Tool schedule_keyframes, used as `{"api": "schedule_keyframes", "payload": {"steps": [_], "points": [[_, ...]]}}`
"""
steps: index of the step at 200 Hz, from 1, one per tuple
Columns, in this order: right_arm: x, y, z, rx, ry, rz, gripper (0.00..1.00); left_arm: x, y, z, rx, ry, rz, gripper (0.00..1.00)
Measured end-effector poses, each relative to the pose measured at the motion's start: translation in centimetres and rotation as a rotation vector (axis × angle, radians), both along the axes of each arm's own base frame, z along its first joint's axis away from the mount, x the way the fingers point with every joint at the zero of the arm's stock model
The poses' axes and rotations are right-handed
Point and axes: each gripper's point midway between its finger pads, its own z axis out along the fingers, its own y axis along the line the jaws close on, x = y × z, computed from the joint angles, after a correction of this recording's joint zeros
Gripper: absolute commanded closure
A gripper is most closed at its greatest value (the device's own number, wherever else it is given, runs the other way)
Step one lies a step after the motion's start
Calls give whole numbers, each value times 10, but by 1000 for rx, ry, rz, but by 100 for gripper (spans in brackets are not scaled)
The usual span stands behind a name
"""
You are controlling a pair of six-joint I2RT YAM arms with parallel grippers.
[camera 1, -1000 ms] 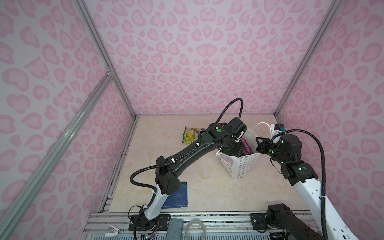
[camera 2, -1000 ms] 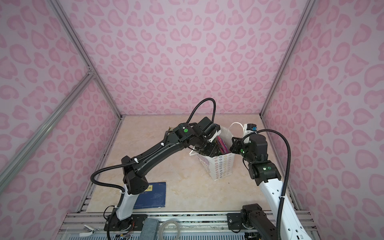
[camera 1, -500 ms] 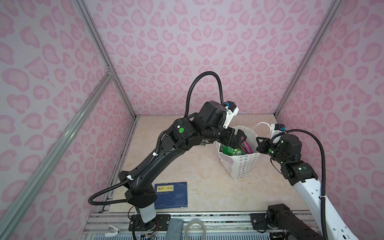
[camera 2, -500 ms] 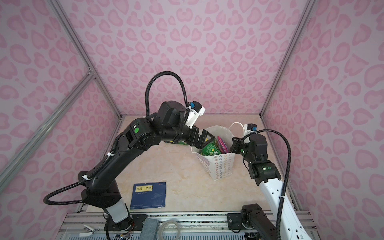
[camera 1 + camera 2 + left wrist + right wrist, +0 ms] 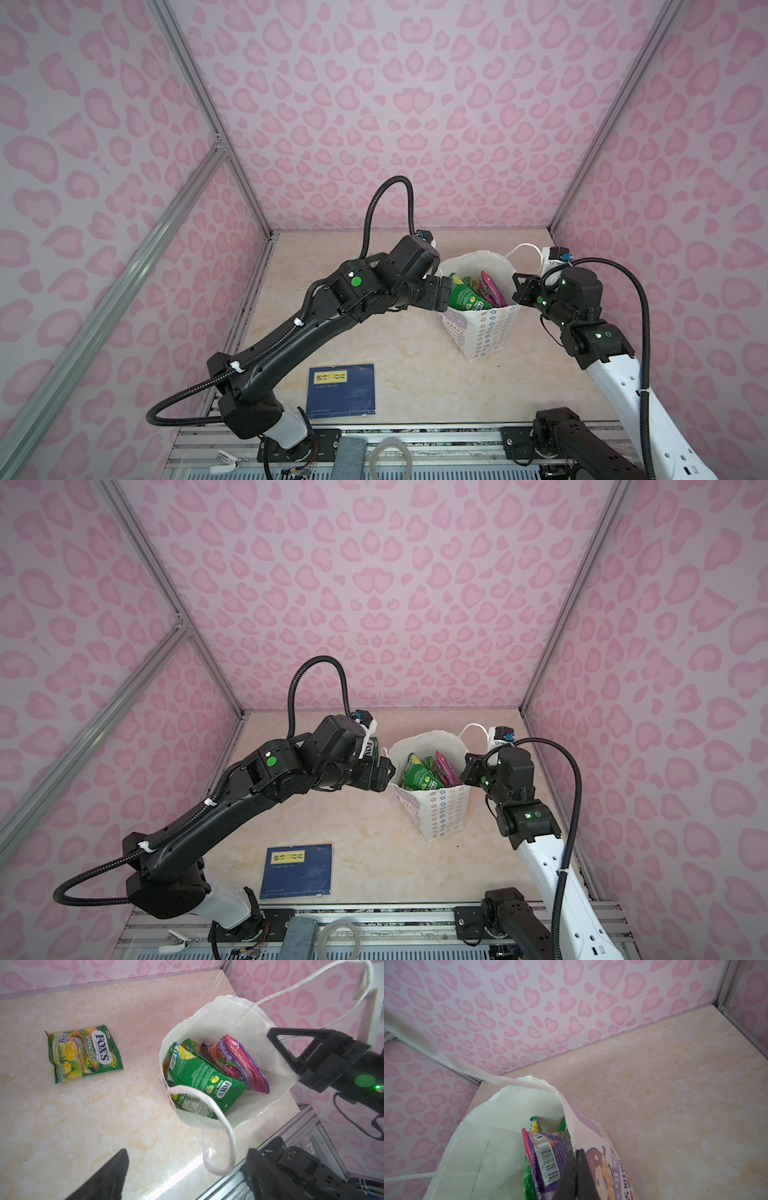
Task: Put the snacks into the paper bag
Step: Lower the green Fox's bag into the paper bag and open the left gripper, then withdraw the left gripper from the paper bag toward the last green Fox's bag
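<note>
Left hand (image 5: pixel 444 292): stood open and empty, jaws wide apart, hovering just beside the mouth of the paper bag (image 5: pixel 482 332). The bag's drooping cord handle showed between the jaws in the left wrist view.
Right hand (image 5: pixel 576 1159): was clamped on the bag's wall at the rim, on the side bearing the cartoon figure. Judged purpose: to keep the bag upright and its mouth spread.
Paper bag: stood upright on the table (image 5: pixel 374 340), toward the right rear, mouth open. One cord handle (image 5: pixel 218 1118) drooped across the rim and over the side.
Snacks inside: a green packet (image 5: pixel 199 1078) and a purple packet (image 5: pixel 236 1064) leaned on edge, with others partly hidden beneath.
Snack outside: a loose packet (image 5: pixel 83 1053), green-yellow, lay flat and face up on the table, apart from the bag, mostly hidden behind the left arm in both top views.
Book (image 5: pixel 341 388): lay flat near the front edge, not part of the job.
Progress: judged nearly complete, with one packet seen outside.
Next move: judged to be a reach for the bag's near rim and handle with the left hand. The loose packet lay flat and glossy, so a pinch could slip.
</note>
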Motion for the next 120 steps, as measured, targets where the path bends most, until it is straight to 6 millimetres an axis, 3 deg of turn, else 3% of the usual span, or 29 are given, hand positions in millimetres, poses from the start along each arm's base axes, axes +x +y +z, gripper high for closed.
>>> {"api": "schedule_keyframes", "payload": {"steps": [12, 27, 42, 52, 64, 85, 101, 120], "points": [[0, 0, 0, 0, 0, -1, 100, 3, -10, -1, -25, 5, -6, 27], [0, 0, 0, 0, 0, -1, 100, 7, -23, -4, -48, 22, -11, 47], [0, 0, 0, 0, 0, -1, 75, 14, -36, -5, -61, 24, -16, 80], [1, -1, 3, -1, -6, -5, 60, 18, -43, -4, -70, 23, -14, 95], [2, -3, 9, -4, -21, -15, 48, 22, -49, -1, -79, 18, -13, 96], [5, -3, 25, 0, -47, -19, 37, 28, -53, 16, -103, -8, -9, 96], [11, -4, 42, -3, -66, -30, 35, 33, -52, 30, -113, -31, -10, 96], [17, -7, 56, -10, -77, -52, 40, 40, -45, 35, -109, -42, 1, 96]]}}
